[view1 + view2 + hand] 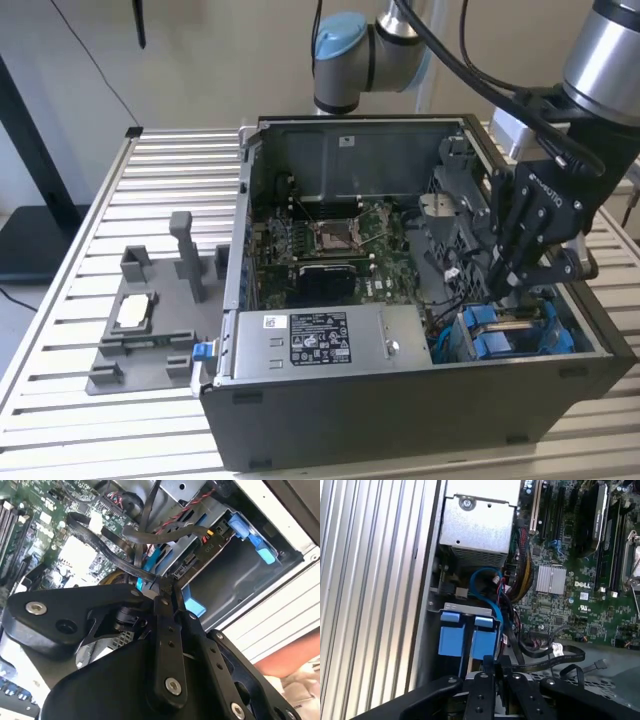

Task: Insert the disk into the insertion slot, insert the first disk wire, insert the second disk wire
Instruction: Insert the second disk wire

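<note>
My gripper (505, 283) hangs low inside the open computer case, just above the grey drive cage (470, 345) at the exterior view's right. Its fingers (167, 630) are pressed together on the end of a flat black disk wire (117, 562) that loops back toward the motherboard. In the cage's insertion slot (466, 611) two bright blue carrier ends (452, 639) stand side by side; the disk's body is hidden behind them. In the first wrist view the gripper (493, 663) sits right beside those blue ends. A thin blue cable (485, 587) curls next to the cage.
The grey labelled power-supply box (320, 340) fills the case's front. The green motherboard (330, 235) lies behind it, with loose black cables (555, 652) over it. A grey fixture (150, 315) stands on the slatted table (70, 300) at the exterior view's left.
</note>
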`<state>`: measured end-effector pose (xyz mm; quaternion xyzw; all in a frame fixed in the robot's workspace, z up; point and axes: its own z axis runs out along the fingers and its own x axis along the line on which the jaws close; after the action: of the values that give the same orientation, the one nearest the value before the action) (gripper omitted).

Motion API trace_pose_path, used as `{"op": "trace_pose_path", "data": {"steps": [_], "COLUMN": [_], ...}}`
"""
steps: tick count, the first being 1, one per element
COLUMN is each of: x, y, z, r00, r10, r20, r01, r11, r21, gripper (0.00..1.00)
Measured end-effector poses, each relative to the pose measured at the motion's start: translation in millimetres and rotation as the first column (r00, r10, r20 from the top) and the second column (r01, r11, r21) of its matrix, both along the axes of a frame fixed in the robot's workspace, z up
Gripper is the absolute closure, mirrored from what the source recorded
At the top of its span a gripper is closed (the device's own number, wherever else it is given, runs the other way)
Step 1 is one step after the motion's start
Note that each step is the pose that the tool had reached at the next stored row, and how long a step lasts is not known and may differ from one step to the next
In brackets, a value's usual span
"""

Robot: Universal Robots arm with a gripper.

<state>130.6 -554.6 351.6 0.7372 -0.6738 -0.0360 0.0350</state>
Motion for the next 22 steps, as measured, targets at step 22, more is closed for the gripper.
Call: {"op": "trace_pose_path", "data": {"steps": [22], "x": [23.1], "y": [-15.4], "z": [-2.9], "r00": [0.9988], "r10": [-0.025], "r20": [-0.0414], "r01": [0.027], "r11": [0.9982], "r21": [0.0535], "gripper": [0.84]}}
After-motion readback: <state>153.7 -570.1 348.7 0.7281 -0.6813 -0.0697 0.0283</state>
